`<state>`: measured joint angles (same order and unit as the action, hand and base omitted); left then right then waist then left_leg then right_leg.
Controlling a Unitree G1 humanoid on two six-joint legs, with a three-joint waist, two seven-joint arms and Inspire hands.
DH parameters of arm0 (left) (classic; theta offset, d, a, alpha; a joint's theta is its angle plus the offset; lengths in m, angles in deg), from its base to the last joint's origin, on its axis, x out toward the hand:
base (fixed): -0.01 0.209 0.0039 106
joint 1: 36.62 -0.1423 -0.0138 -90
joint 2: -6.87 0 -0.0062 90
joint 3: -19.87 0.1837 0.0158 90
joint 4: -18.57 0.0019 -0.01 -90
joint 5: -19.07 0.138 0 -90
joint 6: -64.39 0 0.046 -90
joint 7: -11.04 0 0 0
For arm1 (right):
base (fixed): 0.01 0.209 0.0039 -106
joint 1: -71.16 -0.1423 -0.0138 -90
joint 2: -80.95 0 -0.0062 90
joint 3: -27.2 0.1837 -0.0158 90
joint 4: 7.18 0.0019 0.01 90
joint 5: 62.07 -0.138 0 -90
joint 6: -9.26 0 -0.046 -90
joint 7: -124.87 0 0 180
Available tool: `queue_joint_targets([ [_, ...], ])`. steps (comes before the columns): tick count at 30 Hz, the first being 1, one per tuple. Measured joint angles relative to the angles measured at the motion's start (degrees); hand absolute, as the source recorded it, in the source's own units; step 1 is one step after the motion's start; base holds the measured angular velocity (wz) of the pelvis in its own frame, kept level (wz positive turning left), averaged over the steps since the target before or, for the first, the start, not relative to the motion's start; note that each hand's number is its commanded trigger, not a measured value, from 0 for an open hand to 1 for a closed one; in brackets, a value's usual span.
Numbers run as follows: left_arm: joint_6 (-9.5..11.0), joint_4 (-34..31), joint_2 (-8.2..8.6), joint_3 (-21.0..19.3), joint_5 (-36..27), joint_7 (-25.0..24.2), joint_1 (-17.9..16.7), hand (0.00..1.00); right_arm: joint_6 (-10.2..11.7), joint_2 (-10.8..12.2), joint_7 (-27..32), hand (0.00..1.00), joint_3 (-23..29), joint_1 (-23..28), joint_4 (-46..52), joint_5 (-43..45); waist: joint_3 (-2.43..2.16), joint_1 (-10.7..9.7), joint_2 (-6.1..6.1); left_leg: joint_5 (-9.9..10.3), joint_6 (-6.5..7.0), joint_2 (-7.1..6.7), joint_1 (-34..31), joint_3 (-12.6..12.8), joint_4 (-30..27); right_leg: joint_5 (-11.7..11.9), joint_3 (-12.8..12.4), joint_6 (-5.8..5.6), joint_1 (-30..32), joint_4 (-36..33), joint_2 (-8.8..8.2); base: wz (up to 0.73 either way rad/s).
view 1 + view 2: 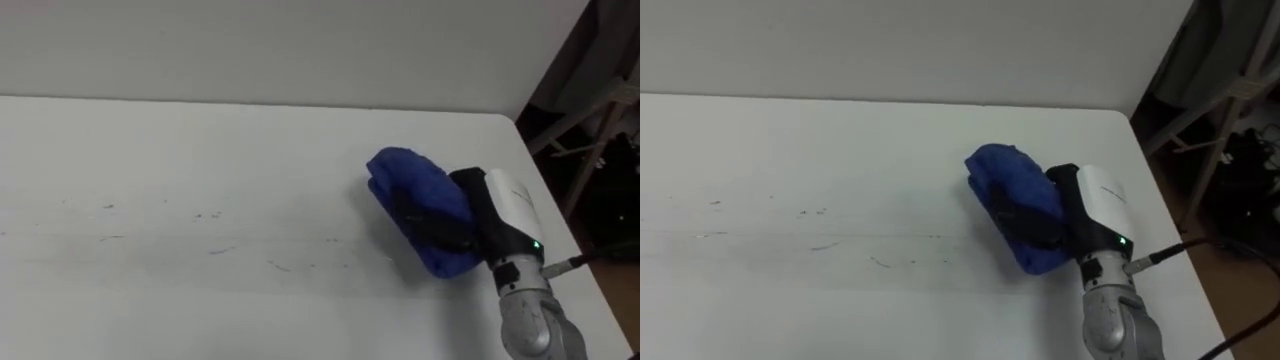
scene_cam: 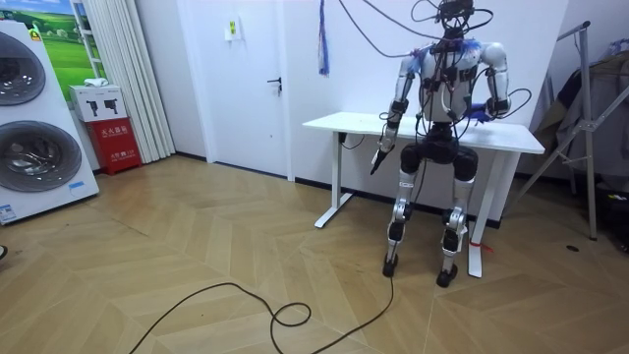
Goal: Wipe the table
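A crumpled blue cloth lies on the white table toward its right side, a little short of the far right corner. My right hand comes in from the lower right and grips the cloth, its dark fingers curled into the folds. Faint pen-like marks streak the tabletop to the left of the cloth. In the room view I stand at the table's long side, and my left hand hangs below the table edge with straight fingers.
The table's right edge runs close beside my right wrist. A metal rack with dark clothing stands beyond that edge. In the room view, washing machines and a red box stand far off.
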<state>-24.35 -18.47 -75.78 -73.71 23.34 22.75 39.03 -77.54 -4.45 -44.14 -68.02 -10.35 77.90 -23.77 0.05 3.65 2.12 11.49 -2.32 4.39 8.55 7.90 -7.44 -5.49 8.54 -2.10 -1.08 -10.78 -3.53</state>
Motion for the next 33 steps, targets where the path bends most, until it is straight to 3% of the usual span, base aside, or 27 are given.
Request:
queue_joint_targets([
  [13, 0.0, 0.0, -0.83, 0.1, -0.1, 0.0, 0.1, 0.00, 0.0, 0.0, 0.0, 1.00, -2.0, 1.1, 0.0, -0.1, 0.11, 0.4, 0.24, 0.0, 0.00, 0.01, 0.2, 0.1, 0.0, 0.0, -0.1, 0.06, 0.0, -0.1, 0.02, 0.00],
  [15, 0.1, 0.0, -0.84, 0.2, 0.0, 0.1, 0.1, 0.00, 0.0, 0.1, -0.2, 0.20, -2.9, 2.0, 0.0, 0.0, 0.13, 0.6, 0.15, 0.0, 0.00, 0.02, 0.3, 0.1, 0.0, 0.1, -0.1, 0.07, 0.0, -0.2, 0.02, 0.00],
  [16, 0.1, 0.0, -0.84, 0.3, 0.0, 0.1, 0.1, 0.00, 0.0, 0.1, -0.7, 0.01, -3.1, 2.2, 0.0, 0.0, 0.19, 0.7, 0.07, 0.0, 0.01, 0.02, 0.2, 0.1, 0.0, 0.1, -0.1, 0.07, 0.0, -0.2, 0.01, 0.00],
  [33, 0.1, 0.2, -0.89, 0.3, 0.2, 0.1, 0.2, 0.00, 0.0, 0.0, -1.0, 0.00, -2.7, 2.1, 0.2, 2.0, 0.15, 1.2, 0.09, 0.0, 0.02, 0.02, 0.1, 0.1, 0.0, 0.0, -0.1, 0.06, 0.0, -0.1, 0.01, 0.00],
])
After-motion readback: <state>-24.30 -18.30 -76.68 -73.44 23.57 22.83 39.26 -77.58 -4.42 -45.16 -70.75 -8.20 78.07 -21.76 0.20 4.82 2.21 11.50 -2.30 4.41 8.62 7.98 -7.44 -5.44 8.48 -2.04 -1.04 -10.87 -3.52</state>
